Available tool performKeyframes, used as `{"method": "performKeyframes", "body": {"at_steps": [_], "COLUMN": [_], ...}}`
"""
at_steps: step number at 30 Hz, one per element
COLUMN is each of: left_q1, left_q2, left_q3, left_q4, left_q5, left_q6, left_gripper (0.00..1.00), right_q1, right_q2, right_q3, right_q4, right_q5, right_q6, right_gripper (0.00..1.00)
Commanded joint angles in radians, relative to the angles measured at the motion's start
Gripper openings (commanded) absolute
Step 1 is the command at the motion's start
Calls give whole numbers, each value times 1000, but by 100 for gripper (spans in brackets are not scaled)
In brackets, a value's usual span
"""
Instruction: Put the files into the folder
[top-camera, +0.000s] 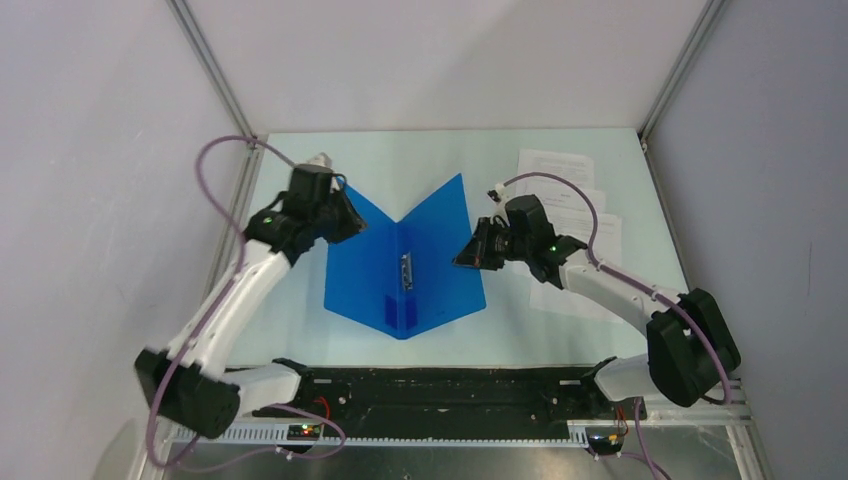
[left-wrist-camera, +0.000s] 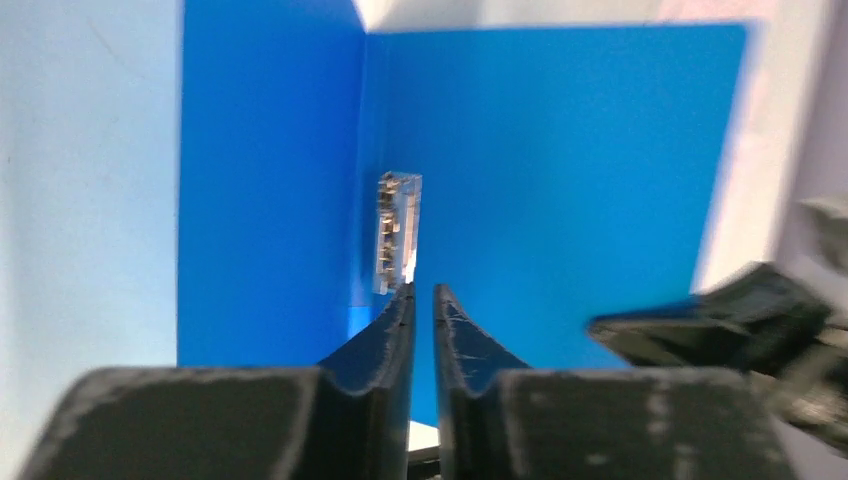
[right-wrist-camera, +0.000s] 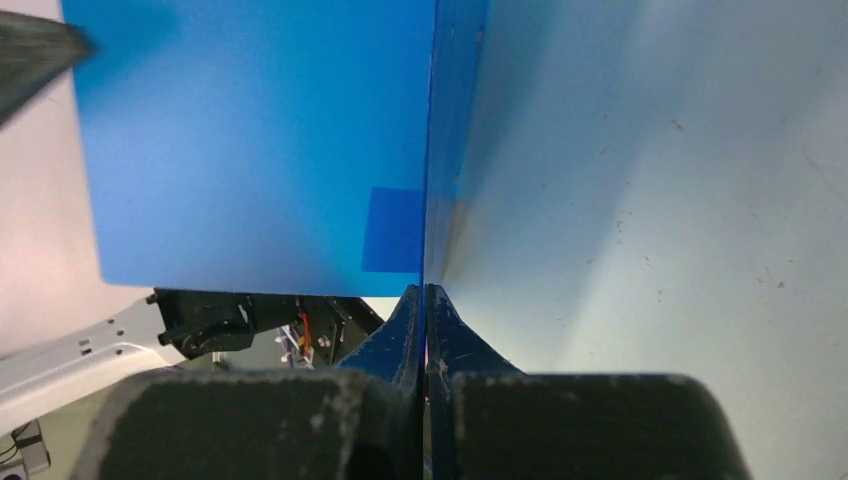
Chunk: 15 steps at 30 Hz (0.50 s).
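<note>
Folder (top-camera: 360, 270) is sitting mid-table w/ covers splayed up, looking springy & slick, so R gripper (right-wrist-camera: 422, 298) is pinching its right cover's edge, L gripper (left-wrist-camera: 422, 295) hanging barely ajar, apparently empty, & flimsy files (top-camera: 568, 185) are lying far right.

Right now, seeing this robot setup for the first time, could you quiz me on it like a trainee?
1. True or false: the bright blue plastic folder lies closed flat.
2. Where are the white printed paper sheets? A) inside the folder B) on the table, right of the folder C) on the floor
3. Fill in: the right gripper is shut on the folder's ____ cover.
Key: 1 false, it stands open in a V; 2 B; 3 right.
</note>
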Motion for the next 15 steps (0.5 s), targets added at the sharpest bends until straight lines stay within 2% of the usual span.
{"method": "performKeyframes", "body": {"at_steps": [1, 5, 12, 15], "left_q1": [-3, -2, 17, 17], "left_q2": [94, 150, 242, 292], "left_q3": [-95, -135, -211, -243], "left_q4": [62, 85, 91, 140], "left_q5": [27, 41, -36, -25], "left_q6": [-27, -14, -33, -48], "left_gripper": [12, 9, 9, 1], "right_q1": [-27, -25, -49, -52], "right_q2": [39, 36, 54, 101], "right_q3": [39, 31, -14, -19], "right_q4": [4, -44, -55, -80], "right_q5": [-73, -22, 27, 61], "right_q6": [-63, -88, -90, -121], "right_gripper": [0, 0, 0, 0]}}
